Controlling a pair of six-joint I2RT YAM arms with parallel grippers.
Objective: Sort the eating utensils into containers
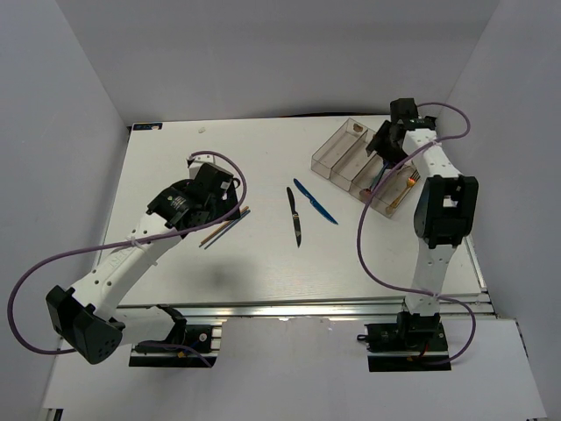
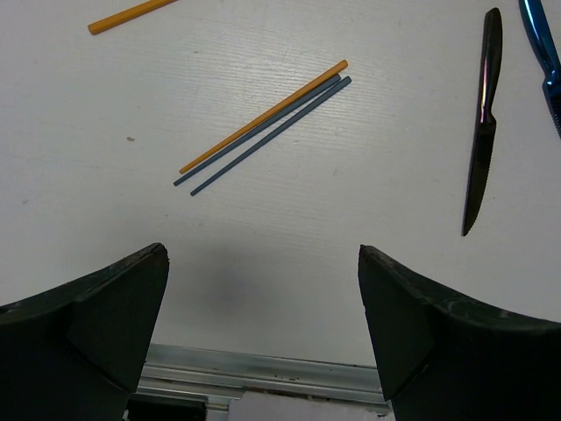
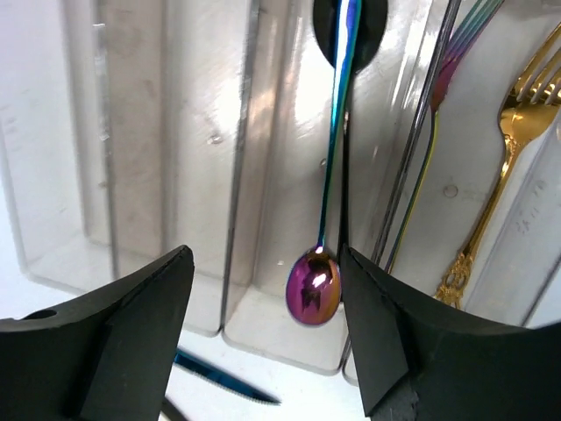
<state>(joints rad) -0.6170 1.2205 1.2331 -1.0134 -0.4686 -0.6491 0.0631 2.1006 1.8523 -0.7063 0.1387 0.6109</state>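
Observation:
The clear smoky tray (image 1: 337,151) stands at the back right. My right gripper (image 1: 383,145) hovers open over it. In the right wrist view the gripper (image 3: 263,256) is open above an iridescent spoon (image 3: 313,286) that lies in the third compartment of the tray (image 3: 235,175). An iridescent fork (image 3: 449,70) and a gold fork (image 3: 501,158) lie in the fourth compartment. My left gripper (image 1: 203,189) is open and empty (image 2: 261,254), high above the chopsticks (image 2: 263,127), which also show in the top view (image 1: 223,228). The black knife (image 1: 295,217) and blue knife (image 1: 316,202) lie mid-table.
A single orange chopstick (image 2: 131,15) lies apart from the other three. The knives also show in the left wrist view, black (image 2: 482,123) and blue (image 2: 545,48). The blue knife's tip (image 3: 219,379) lies just outside the tray. The table's metal front rail (image 2: 263,368) shows below the left fingers.

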